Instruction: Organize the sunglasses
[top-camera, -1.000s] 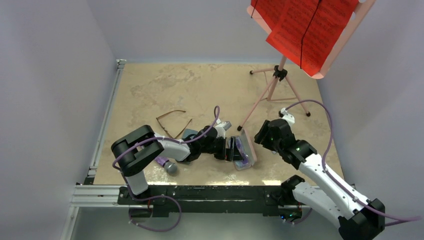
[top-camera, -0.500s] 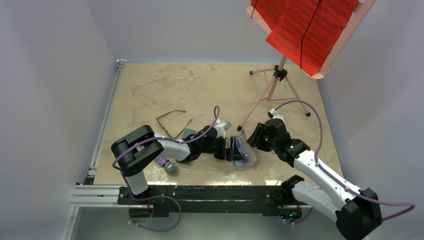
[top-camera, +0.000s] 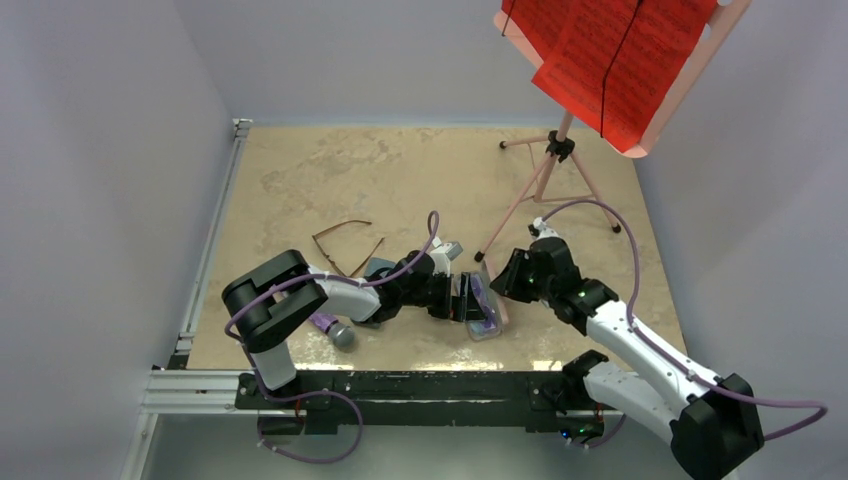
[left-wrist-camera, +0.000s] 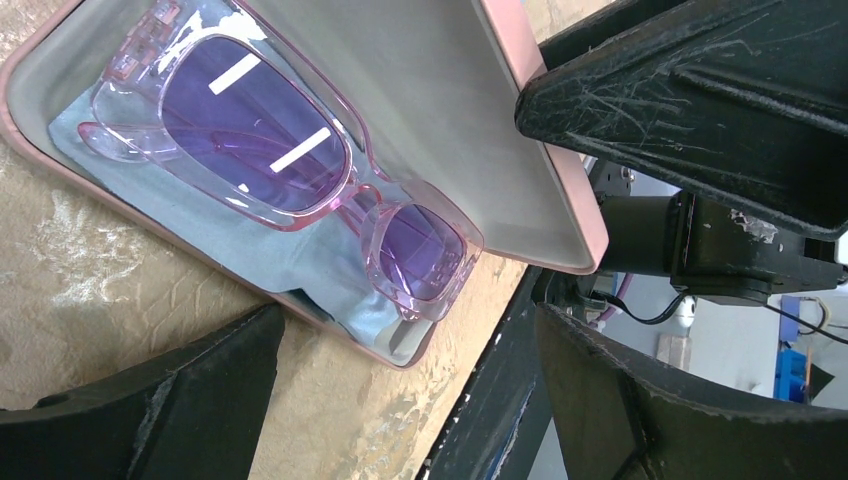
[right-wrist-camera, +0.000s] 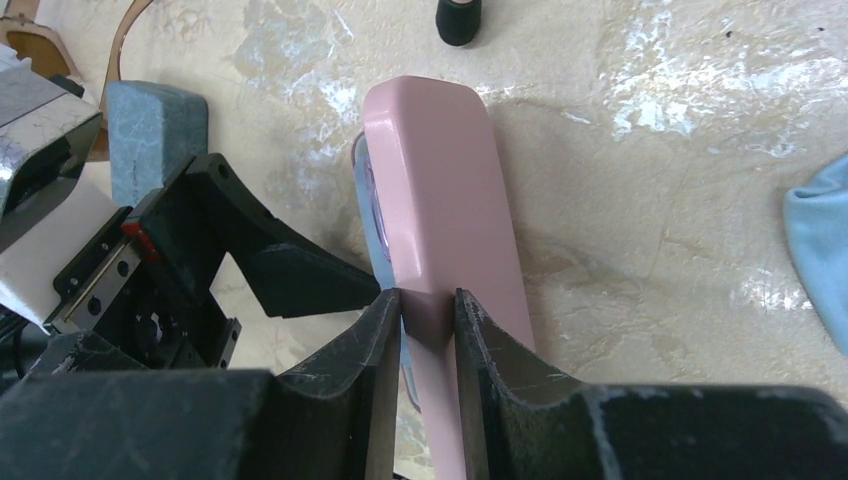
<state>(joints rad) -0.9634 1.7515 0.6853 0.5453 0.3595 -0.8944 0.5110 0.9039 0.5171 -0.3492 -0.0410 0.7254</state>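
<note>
Right jaws pinch smooth pink case lid (right-wrist-camera: 440, 200) over translucent sunglasses (left-wrist-camera: 255, 135).

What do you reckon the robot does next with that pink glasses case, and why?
Probably swing the pink hard-shell lid shut. The right fingers pinch its edge, and the translucent pink-purple sunglasses lie on the light blue cloth in the pink case base.

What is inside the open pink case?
The translucent pink-purple sunglasses lie folded in the pink case, on a light blue cloth. The cloth covers the case floor beneath it.
</note>
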